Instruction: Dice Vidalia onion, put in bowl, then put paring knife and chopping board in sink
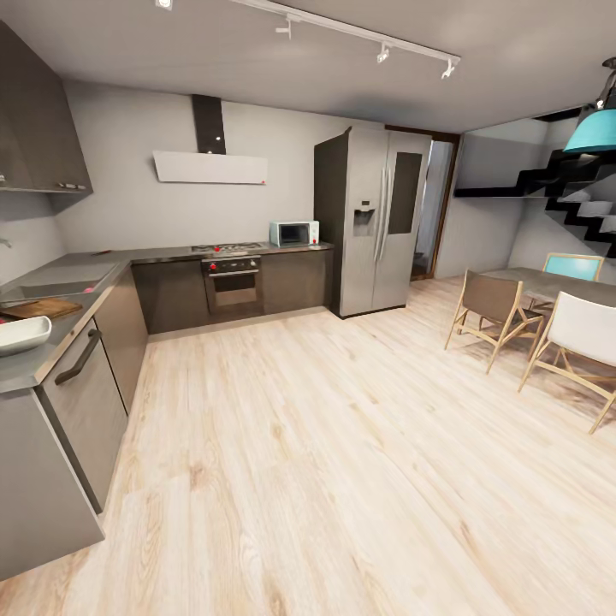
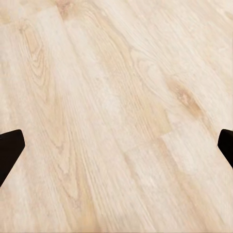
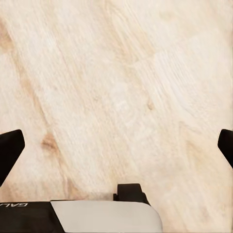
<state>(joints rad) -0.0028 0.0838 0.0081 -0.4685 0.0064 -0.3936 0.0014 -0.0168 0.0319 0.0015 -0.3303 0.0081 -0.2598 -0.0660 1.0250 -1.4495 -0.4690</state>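
In the head view the grey countertop (image 1: 51,346) runs along the left wall. On it lie the dark brown chopping board (image 1: 41,306) and, nearer to me, the white bowl (image 1: 19,335), cut off by the view's edge. The sink (image 1: 64,281) is a flat grey basin and drainboard just beyond the board; its inside is too shallow in view to show an onion. The paring knife is out of view. My left gripper (image 2: 116,150) hangs open over bare wooden floor, dark fingertips (image 2: 9,148) far apart. My right gripper (image 3: 116,150) is open over the floor too.
A wide light wooden floor (image 1: 325,445) lies ahead. Dark cabinets (image 1: 85,402) stand under the countertop. At the back are an oven (image 1: 233,287), a microwave (image 1: 293,233) and a steel fridge (image 1: 376,222). A dining table with chairs (image 1: 496,312) stands at the right.
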